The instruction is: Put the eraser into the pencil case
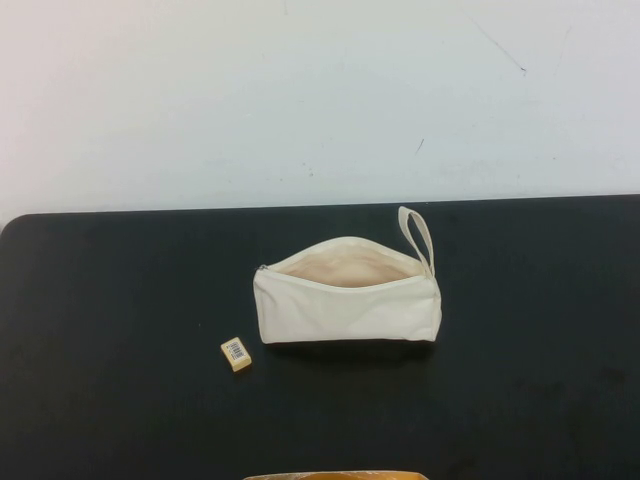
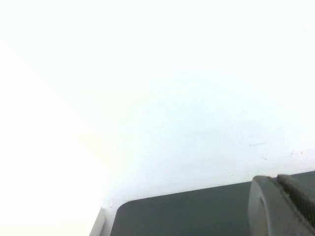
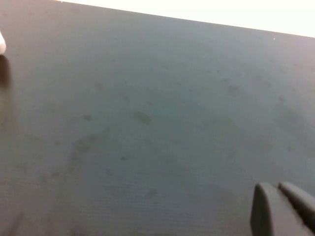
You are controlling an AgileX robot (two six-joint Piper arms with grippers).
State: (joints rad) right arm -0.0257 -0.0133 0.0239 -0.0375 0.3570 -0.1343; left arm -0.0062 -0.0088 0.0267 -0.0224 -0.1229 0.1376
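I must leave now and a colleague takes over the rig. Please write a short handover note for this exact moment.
Left gripper: off the high view, near the table's corner, holding nothing visible.
Right gripper: also off the high view, over bare table.
Eraser: on the table, in front of the case's left end, not touching it.
Pencil case: unzipped, mouth open, wrist loop at its right end.
Done: nothing. Left: pick up the eraser and drop it in.

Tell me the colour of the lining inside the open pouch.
Pale beige-pink, seen through the unzipped mouth of the cream-white fabric zip pouch; the high view shows it best.
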